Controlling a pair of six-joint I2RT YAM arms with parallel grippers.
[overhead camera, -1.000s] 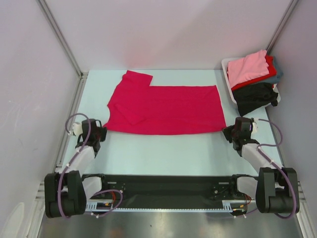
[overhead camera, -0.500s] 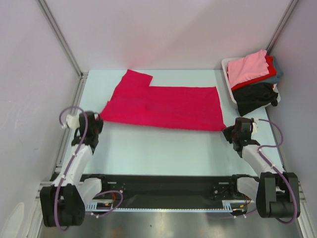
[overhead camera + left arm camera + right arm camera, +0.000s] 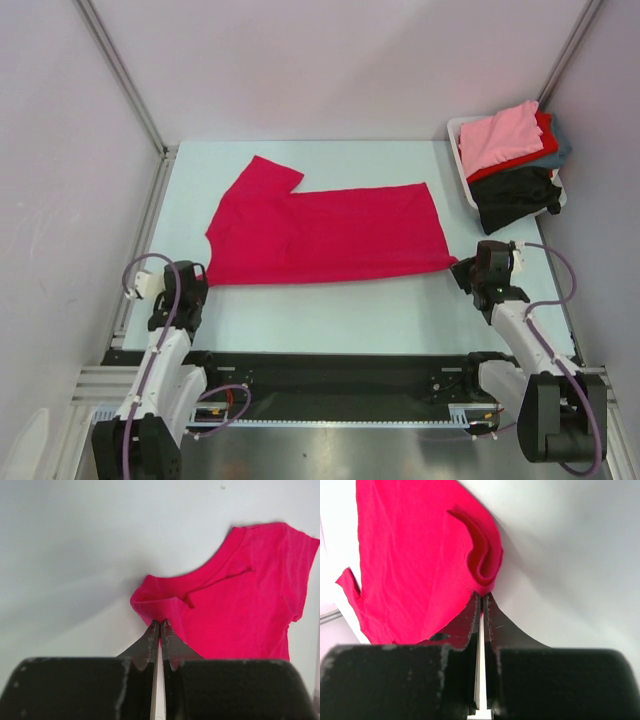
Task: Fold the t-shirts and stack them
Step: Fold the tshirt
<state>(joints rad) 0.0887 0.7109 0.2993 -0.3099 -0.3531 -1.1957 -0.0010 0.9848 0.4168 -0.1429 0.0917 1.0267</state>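
Note:
A crimson-magenta t-shirt (image 3: pixel 320 235) lies spread across the table (image 3: pixel 330 305), one sleeve pointing to the far left. My left gripper (image 3: pixel 197 274) is shut on the shirt's near left corner, and in the left wrist view the cloth (image 3: pixel 240 590) bunches at the closed fingertips (image 3: pixel 161 625). My right gripper (image 3: pixel 462 268) is shut on the near right corner; in the right wrist view a curled fold of the shirt (image 3: pixel 420 555) sits right at the gripper (image 3: pixel 482 596). More t-shirts, folded, light pink (image 3: pixel 500 135) uppermost, sit piled at the back right.
A white bin (image 3: pixel 461 150) at the back right holds the pile: pink on top, red (image 3: pixel 543 130), grey-teal (image 3: pixel 560 140) and black (image 3: pixel 515 195) draped over its front. Metal rails run along the table's left side (image 3: pixel 150 220). Pale walls close in on three sides.
My left gripper has pulled back toward the near edge with the shirt's corner. The shirt slid nearer and flattened out, its near hem now stretched between the grippers.

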